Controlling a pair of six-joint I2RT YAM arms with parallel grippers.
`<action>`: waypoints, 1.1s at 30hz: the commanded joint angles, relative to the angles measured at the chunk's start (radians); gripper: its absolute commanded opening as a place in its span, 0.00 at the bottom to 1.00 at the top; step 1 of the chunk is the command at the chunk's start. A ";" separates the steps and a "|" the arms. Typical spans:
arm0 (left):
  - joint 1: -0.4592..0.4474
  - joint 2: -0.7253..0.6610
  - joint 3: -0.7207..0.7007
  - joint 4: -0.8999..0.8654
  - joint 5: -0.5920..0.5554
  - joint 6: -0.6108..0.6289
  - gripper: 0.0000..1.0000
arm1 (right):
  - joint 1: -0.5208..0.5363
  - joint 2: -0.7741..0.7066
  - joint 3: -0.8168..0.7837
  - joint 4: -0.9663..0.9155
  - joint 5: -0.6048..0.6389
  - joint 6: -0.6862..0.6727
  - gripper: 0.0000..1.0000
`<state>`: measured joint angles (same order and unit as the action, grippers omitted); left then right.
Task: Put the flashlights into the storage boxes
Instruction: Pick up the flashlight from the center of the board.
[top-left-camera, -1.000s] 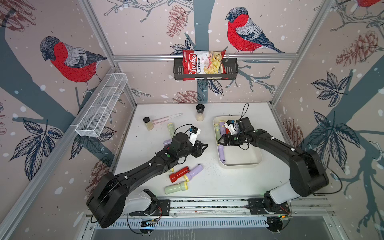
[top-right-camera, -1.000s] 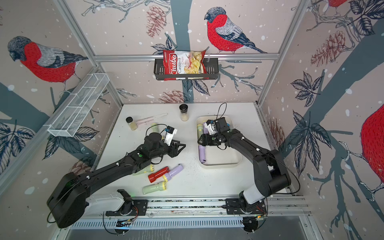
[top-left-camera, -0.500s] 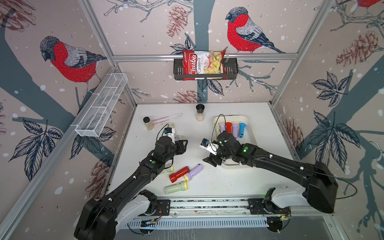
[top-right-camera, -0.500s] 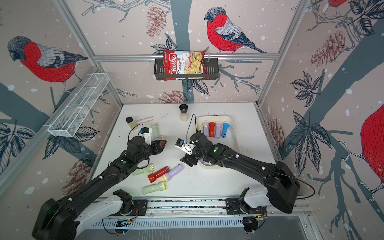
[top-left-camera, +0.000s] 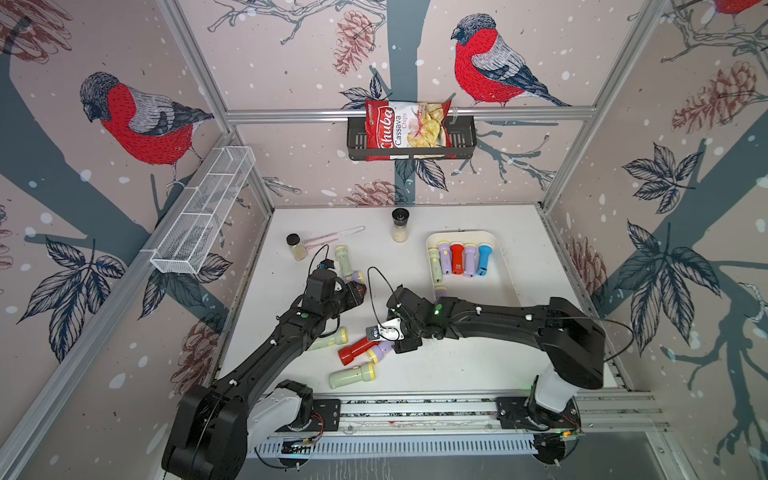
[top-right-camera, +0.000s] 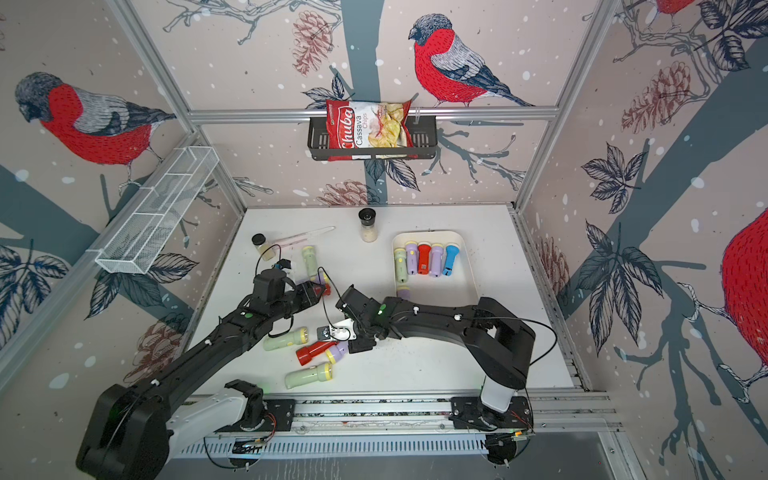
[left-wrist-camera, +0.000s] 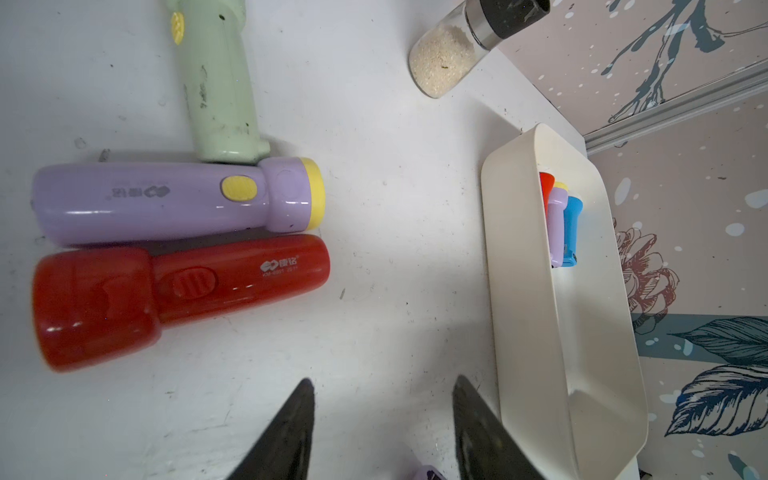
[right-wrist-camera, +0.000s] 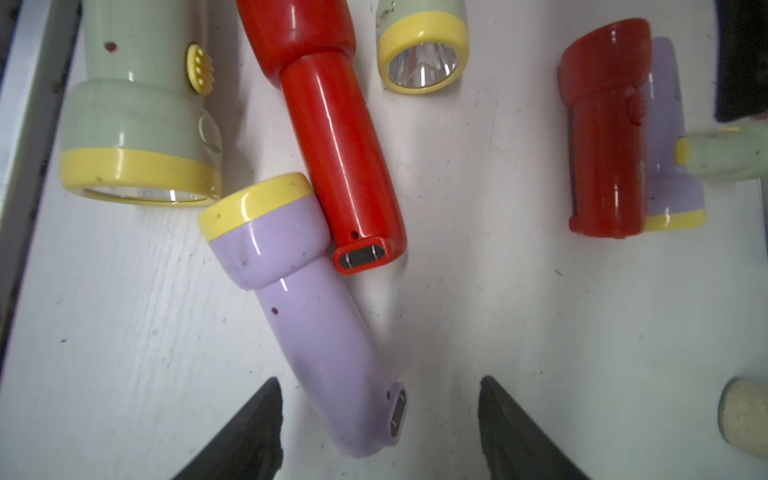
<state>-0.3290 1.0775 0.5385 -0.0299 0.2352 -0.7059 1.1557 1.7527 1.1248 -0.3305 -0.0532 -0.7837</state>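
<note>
Right arm (top-left-camera: 498, 322) covering most of lilac flashlight (top-left-camera: 440, 289) at tray (top-left-camera: 509, 274) near-left corner; only yellow head showing, inside or outside: cannot tell. In left wrist view, tray wall hiding most of flashlight row (left-wrist-camera: 559, 224) inside; picture edge cutting off cap of spice jar (left-wrist-camera: 444, 62) near tray far corner, also green flashlight (left-wrist-camera: 216, 91) lying well apart from tray.

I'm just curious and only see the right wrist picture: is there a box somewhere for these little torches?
Observer: Yes, a cream-white shallow plastic tray stands on the white table, on the side of the right arm.
Operator: Anything in it?
Observer: A row of five plastic flashlights at its far end: pale green, lilac, red, lilac, blue.
Operator: What's the other arm doing?
Observer: The left tool hangs open above bare table, holding nothing.
</note>
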 joint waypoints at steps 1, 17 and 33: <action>0.008 0.012 0.006 0.019 0.032 -0.003 0.53 | -0.001 0.042 0.031 -0.060 -0.001 -0.057 0.74; 0.021 0.080 0.010 0.039 0.057 0.003 0.51 | -0.013 0.196 0.120 -0.197 -0.047 -0.115 0.63; 0.022 0.140 0.047 0.021 0.145 0.040 0.48 | -0.011 0.107 0.105 -0.240 -0.010 -0.102 0.30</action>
<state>-0.3088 1.2179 0.5781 -0.0273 0.3454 -0.6876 1.1423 1.8877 1.2362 -0.5476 -0.0757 -0.8906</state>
